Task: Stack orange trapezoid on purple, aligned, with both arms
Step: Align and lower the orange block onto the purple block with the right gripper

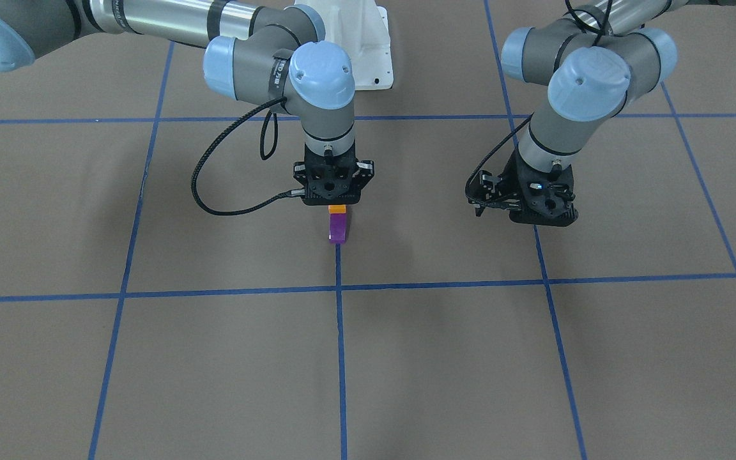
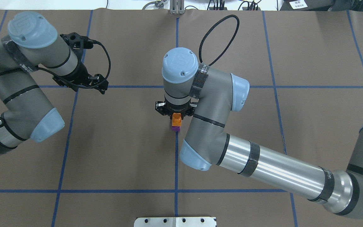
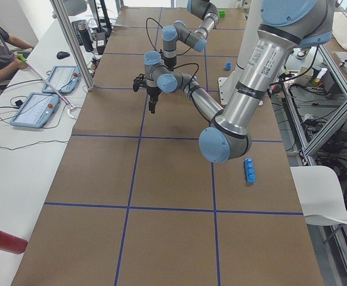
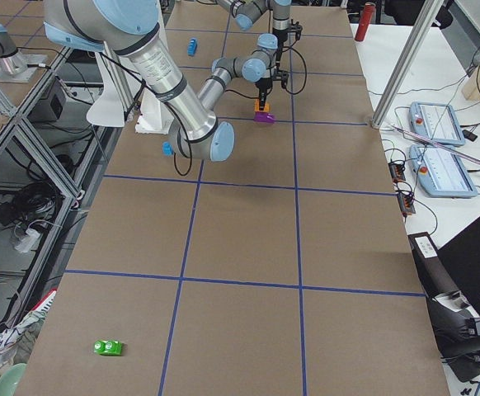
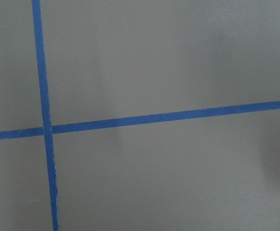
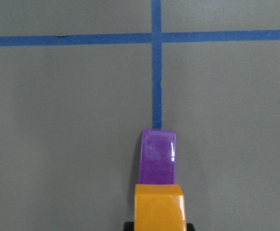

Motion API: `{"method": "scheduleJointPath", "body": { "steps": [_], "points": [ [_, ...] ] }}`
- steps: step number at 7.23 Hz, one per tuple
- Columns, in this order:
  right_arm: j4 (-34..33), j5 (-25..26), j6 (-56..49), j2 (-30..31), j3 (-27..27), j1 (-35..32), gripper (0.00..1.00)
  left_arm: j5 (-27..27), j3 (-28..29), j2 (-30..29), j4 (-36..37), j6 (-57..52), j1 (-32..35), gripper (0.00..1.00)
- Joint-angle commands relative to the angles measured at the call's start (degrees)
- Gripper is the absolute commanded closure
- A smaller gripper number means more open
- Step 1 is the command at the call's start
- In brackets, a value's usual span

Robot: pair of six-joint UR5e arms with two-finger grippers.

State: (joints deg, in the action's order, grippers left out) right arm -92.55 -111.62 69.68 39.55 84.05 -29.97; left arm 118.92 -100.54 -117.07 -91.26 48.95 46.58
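The step in hand is, I judge, the placing itself. The right end effector (image 2: 175, 115) is clenched on the small glossy orange plastic trapezoid block (image 6: 159, 207) and holds it directly over the small glossy dark-purple plastic block (image 6: 158, 156). The purple block stands in the middle of the brown paper-covered tabletop (image 2: 310, 126), on the blue tape line that runs from the robot's edge to the operators' edge.

In the front-facing view no gap shows between the two blocks, but I cannot tell if the stud is fully seated. In the right wrist view the orange block sits nearly centred over the purple one.

The next move probably calls for a short, straight push down, with the sloped sides kept on the same side, and only then a release. Nothing holds the purple block, so it may slide or tip under a skewed push.

The left end effector (image 2: 87, 82) hangs over bare paper toward the left end of the tabletop, well apart from the blocks. It is released.

Other things lie far from the stack:
- A long blue brick (image 3: 250, 170) and a small blue block (image 3: 227, 65) lie near the robot's edge.
- A green block (image 4: 108, 347) lies near the right-end corner on the robot's side.

None of them stands in the way.
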Motion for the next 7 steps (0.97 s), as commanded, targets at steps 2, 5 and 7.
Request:
{"method": "scheduleJointPath", "body": {
  "steps": [2, 5, 7],
  "points": [
    [0.0, 0.0, 0.0, -0.3, -0.9, 0.0, 1.0, 0.0, 0.0, 0.0, -0.1, 0.1, 0.0, 0.0],
    [0.0, 0.0, -0.2, -0.3, -1.3, 0.1, 1.0, 0.0, 0.0, 0.0, -0.1, 0.1, 0.0, 0.0],
    [0.1, 0.0, -0.2, -0.3, -1.5, 0.3, 1.0, 0.0, 0.0, 0.0, 0.0, 0.1, 0.0, 0.0]
  ]
}}
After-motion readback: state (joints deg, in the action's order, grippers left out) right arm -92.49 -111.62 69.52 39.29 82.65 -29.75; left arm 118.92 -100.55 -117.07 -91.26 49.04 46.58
